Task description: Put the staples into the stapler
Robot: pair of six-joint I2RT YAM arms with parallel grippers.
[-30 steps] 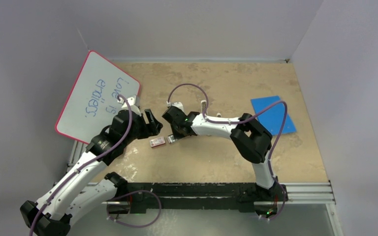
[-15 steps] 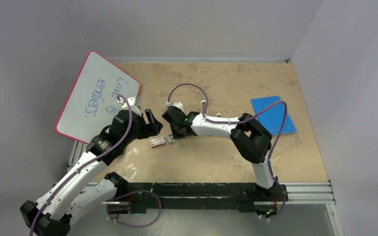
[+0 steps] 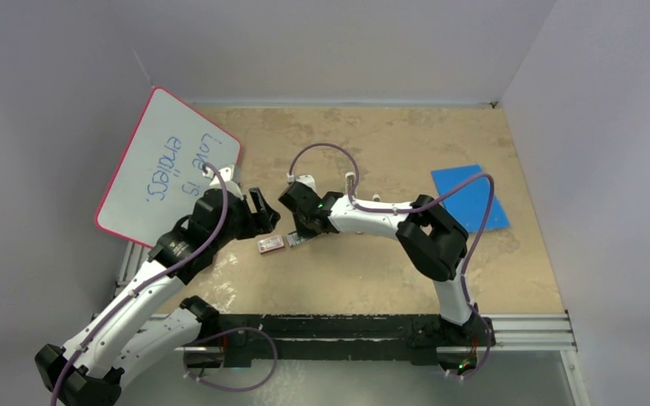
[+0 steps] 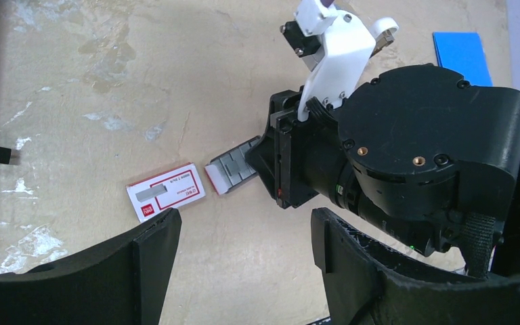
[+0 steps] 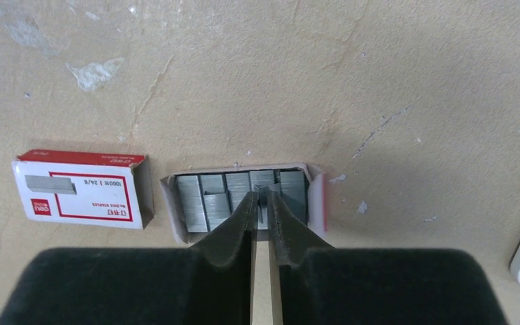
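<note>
Beige mottled tabletop is seen beneath both arms. The staples (image 5: 217,200) lie in an open card tray (image 5: 317,196) directly under the down-pitched right gripper (image 5: 261,198), with the strips aligned with its fingers. Its jaws are pinched narrow on one strip. The left gripper (image 4: 244,220) is spread wide near the red-and-white box (image 5: 81,189).

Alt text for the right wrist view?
The right hand, closed, pinches a strip among the staples in their open tray on the beige table. A red-and-white box lies just left of the tray.
</note>
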